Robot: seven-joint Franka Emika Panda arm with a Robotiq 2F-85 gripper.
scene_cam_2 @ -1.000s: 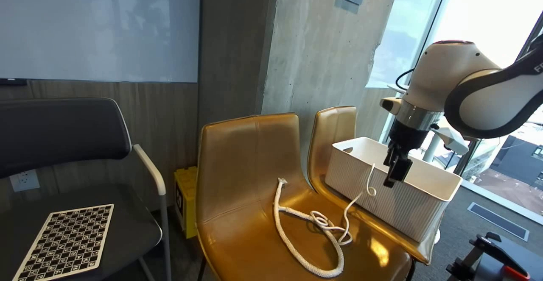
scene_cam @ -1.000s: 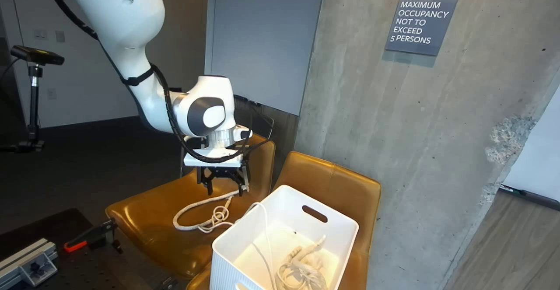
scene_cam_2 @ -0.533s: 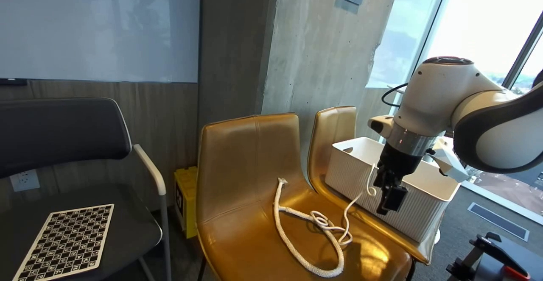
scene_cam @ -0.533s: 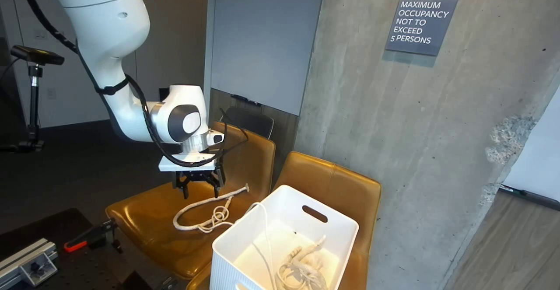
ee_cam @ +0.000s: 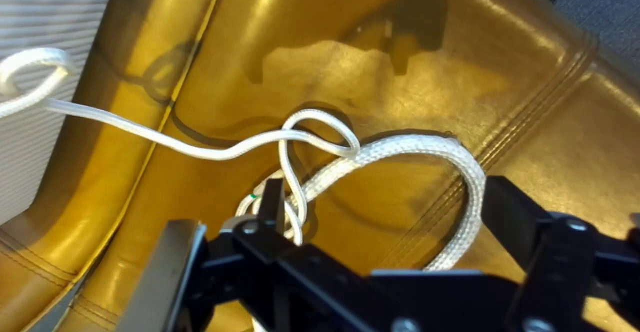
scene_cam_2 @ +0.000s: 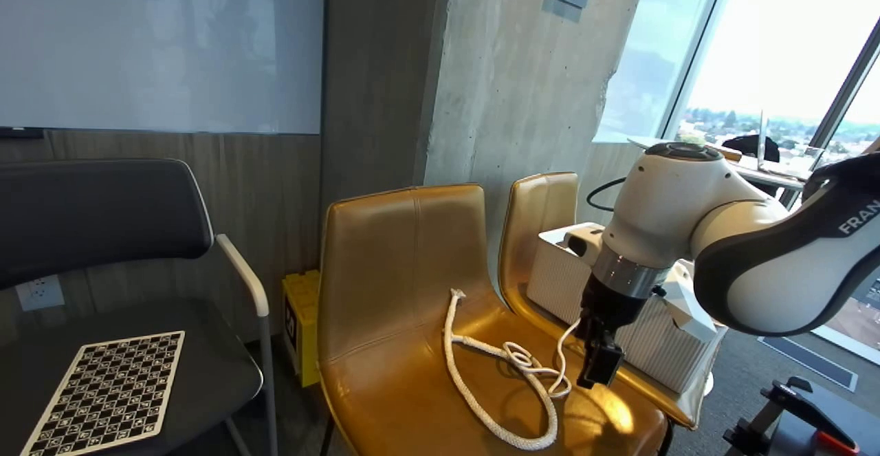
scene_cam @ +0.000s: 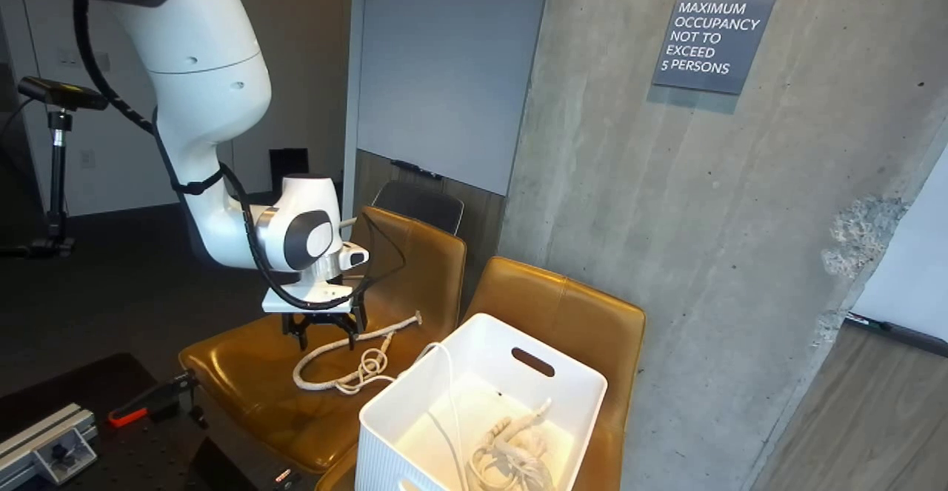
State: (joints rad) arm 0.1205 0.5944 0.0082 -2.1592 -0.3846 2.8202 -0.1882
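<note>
The spread, empty gripper (ee_cam: pixel 384 194) hung over the chair seat (scene_cam_2: pixel 405 408) near thick rope (ee_cam: pixel 415 144) lying ungrasped, only a thin cord (ee_cam: pixel 215 154) crossing the side edge into the bin (scene_cam_2: pixel 560 277).

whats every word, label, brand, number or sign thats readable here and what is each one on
"MAXIMUM OCCUPANCY NOT TO EXCEED 5 PERSONS": on the gray sign on the concrete wall.
"FRAN", cut off at the picture's edge: on the robot arm, in an exterior view.
Too small to read: the print on the yellow box, the marks on the patterned board and the black device.
</note>
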